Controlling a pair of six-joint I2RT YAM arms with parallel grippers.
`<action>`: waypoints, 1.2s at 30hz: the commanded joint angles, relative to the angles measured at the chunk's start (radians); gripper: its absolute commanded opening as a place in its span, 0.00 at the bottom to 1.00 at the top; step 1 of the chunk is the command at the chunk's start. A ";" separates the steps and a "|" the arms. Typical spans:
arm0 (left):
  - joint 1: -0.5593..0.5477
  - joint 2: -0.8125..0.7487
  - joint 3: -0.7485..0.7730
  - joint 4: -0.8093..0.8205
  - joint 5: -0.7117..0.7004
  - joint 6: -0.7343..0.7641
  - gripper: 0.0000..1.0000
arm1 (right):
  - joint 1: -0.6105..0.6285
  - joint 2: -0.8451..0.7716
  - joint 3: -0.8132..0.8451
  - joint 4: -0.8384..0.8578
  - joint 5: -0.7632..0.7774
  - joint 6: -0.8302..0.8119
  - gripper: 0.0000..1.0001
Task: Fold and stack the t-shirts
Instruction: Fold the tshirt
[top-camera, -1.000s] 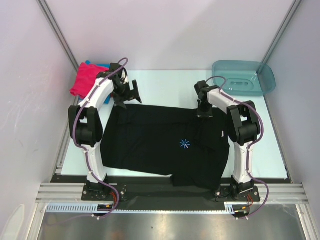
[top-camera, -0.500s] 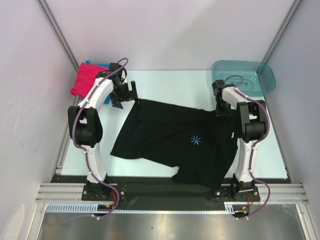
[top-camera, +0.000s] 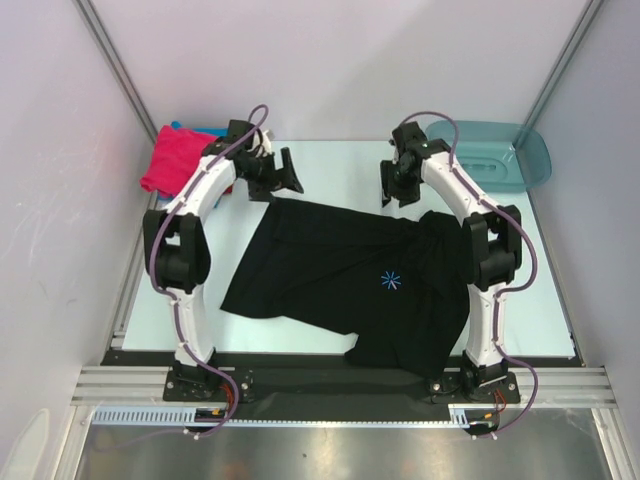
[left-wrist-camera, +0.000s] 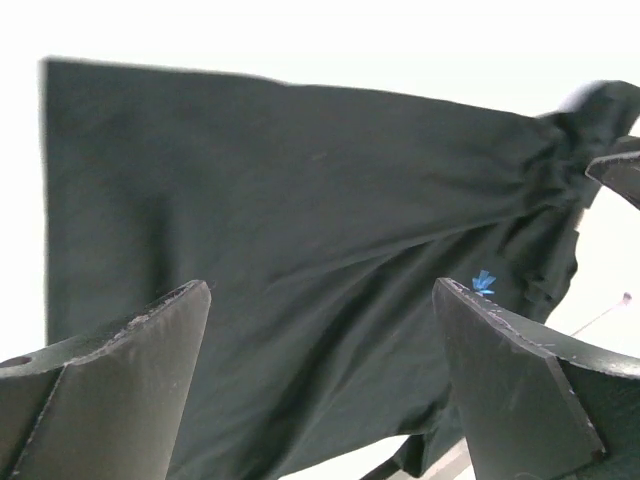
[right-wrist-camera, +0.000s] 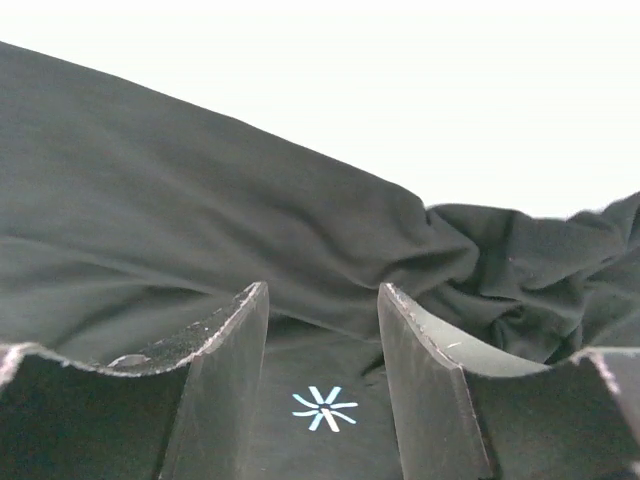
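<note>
**Black shirt skewed on the table, both grippers empty**

At upper left, a folded pink shirt (top-camera: 168, 160) sits on the table's (top-camera: 340, 160) far corner, likely where the stack goes. The left gripper (top-camera: 290, 178) hovers wide open, holding nothing, over the black shirt's (top-camera: 330, 270) far left corner. That shirt lies mid-frame, print (top-camera: 391, 281) up, its right side bunched. The right gripper (top-camera: 390, 195), jaws apart and empty, hangs near the bunch, probably to pull it flat.

A translucent teal basin (top-camera: 512, 160) sits at the pale table's (top-camera: 335, 165) far right corner.
</note>
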 joint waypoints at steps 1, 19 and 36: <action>-0.033 0.084 0.043 0.103 0.144 0.003 1.00 | -0.015 -0.066 0.095 -0.050 -0.072 0.010 0.54; -0.068 -0.053 -0.061 -0.016 -0.387 -0.082 1.00 | -0.019 -0.037 0.239 -0.145 -0.081 0.004 0.53; -0.068 -0.024 -0.233 0.079 -0.230 -0.119 1.00 | -0.022 -0.023 0.267 -0.170 -0.078 0.007 0.48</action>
